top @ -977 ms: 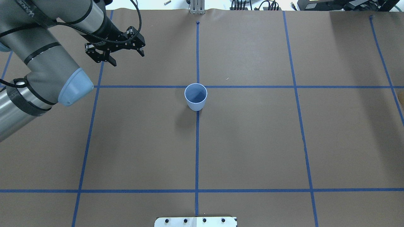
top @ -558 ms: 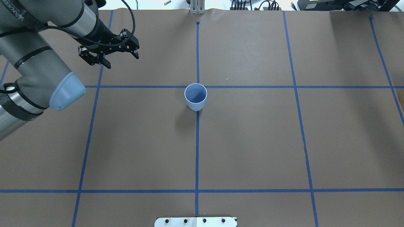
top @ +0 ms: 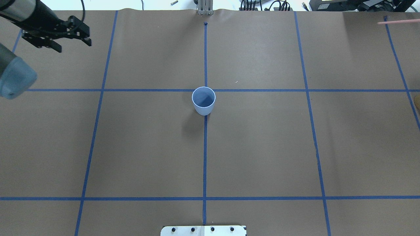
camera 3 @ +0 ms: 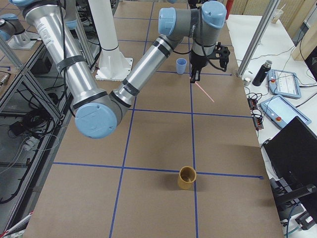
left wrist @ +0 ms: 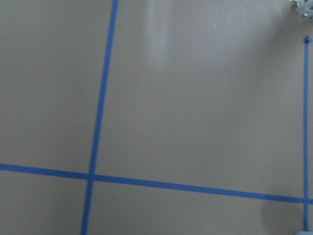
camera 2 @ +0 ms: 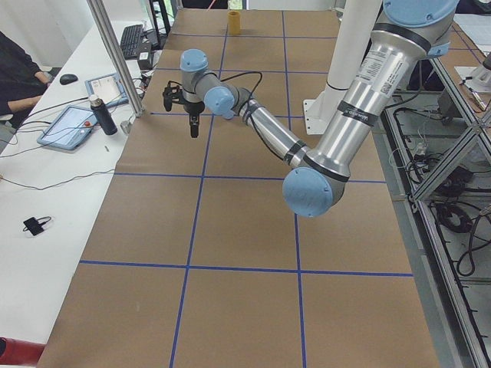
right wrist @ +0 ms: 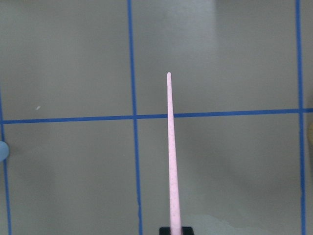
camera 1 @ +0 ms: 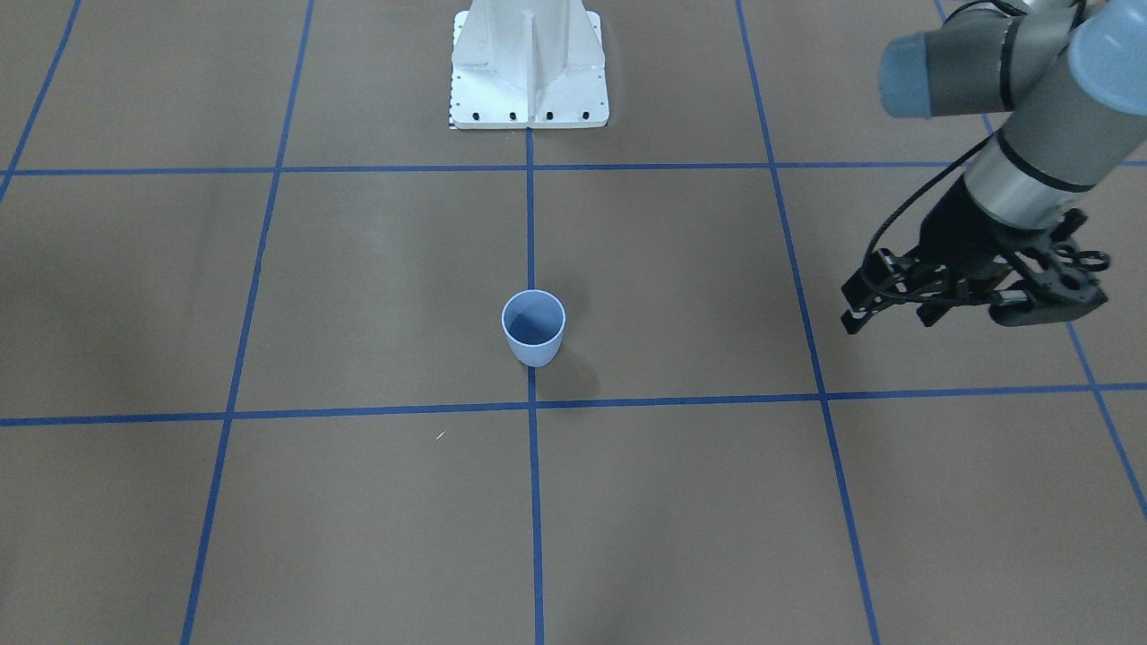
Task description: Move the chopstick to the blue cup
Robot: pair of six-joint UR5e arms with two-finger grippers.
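Observation:
The blue cup [top: 203, 100] stands upright at the table's middle, on a tape crossing; it also shows in the front view [camera 1: 534, 327] and the right side view [camera 3: 182, 65]. My right gripper [right wrist: 170, 230] is shut on the pale pink chopstick [right wrist: 169, 147], which points down toward the paper. The stick's tip shows at the overhead view's top right [top: 398, 21] and in the right side view [camera 3: 203, 91], far from the cup. My left gripper [top: 73, 46] is open and empty at the far left, above the table; it also shows in the front view [camera 1: 892, 313].
A brown-yellow cup [camera 3: 187, 177] stands at the table's right end. The white robot base [camera 1: 529, 72] sits at the near edge. Blue tape lines grid the brown paper. Tablets and a bottle [camera 3: 260, 73] lie on the operators' bench.
My left arm has swung left and away from the cup, toward the table's far left corner. The pink chopstick's tip has come into view at the overhead's top right.

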